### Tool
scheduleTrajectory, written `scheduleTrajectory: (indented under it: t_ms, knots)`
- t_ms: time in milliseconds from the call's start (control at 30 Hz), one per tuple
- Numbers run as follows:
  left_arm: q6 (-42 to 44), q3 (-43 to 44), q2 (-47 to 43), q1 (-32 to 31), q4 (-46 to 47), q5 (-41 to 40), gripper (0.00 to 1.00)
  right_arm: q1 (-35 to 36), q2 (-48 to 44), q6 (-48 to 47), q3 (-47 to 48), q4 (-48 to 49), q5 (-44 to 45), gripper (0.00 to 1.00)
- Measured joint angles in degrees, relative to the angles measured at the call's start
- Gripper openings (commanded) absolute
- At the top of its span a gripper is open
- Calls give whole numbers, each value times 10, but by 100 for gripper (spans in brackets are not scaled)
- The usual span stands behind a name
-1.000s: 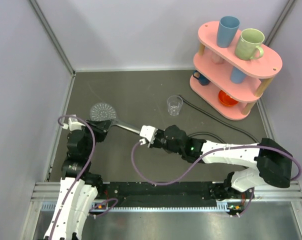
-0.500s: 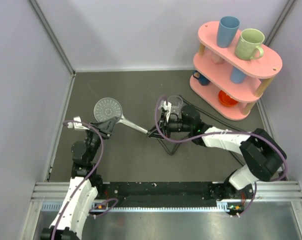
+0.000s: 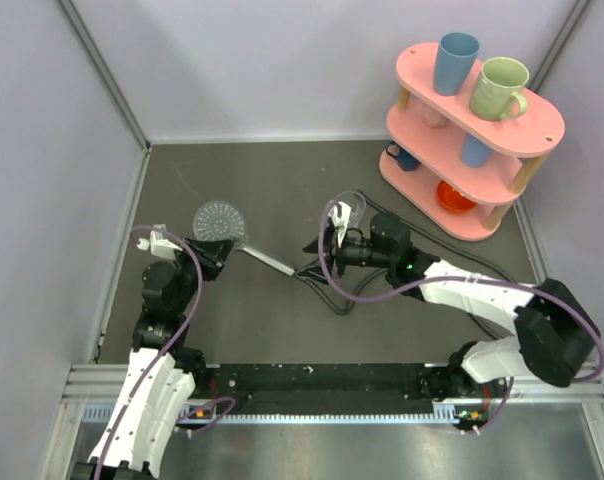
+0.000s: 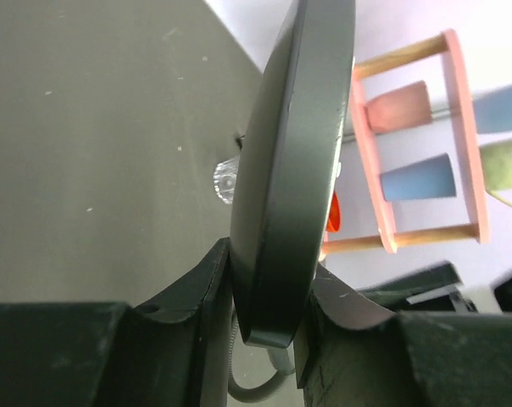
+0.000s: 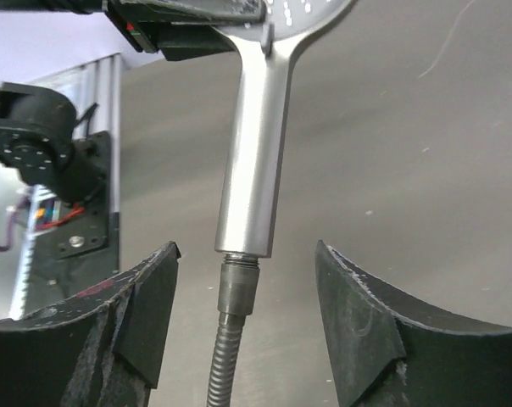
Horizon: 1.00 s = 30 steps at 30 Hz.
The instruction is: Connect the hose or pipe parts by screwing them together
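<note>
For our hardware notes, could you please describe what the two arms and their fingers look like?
Both arms have white link shells and bulky black joint housings: the left arm, the right arm. A purple cable loops loosely along each. A small green light glows on the right arm. The fingers are matt black, broad, with inner faces curving to blunt tips.

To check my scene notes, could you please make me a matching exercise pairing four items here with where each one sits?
Items:
1. shower head
2. hose nut
3. green mug
4. clear cup

Places:
A. top shelf of the pink rack
B. pinched in the left end effector
C. standing on the table
D. between the open right end effector fingers, untouched

Pairs: 1-B, 2-D, 3-A, 4-C
</note>
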Motion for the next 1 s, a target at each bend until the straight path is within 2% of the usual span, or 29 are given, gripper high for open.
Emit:
scheduleTrajectory:
  t_ms: [167, 367, 533, 767, 867, 967, 1000]
  knots:
    - [-7, 61, 10, 0, -136, -41, 0, 72, -54, -129, 3, -72, 132, 70]
    - [-13, 157, 56, 0, -284, -75, 0, 197, -56, -274, 4, -132, 322, 66]
    - [-25, 204, 91, 0, -348, -82, 0, 254, -40, -339, 5, -134, 418, 60]
    - [-39, 209, 93, 0, -407, -94, 0, 308, 13, -411, 5, -100, 532, 54]
    - [-43, 209, 93, 0, -417, -94, 0, 310, 28, -425, 5, -90, 553, 48]
    - [-46, 209, 93, 0, -422, -93, 0, 310, 37, -435, 5, -77, 568, 34]
    - [-48, 209, 93, 0, -423, -93, 0, 311, 39, -435, 5, -74, 571, 24]
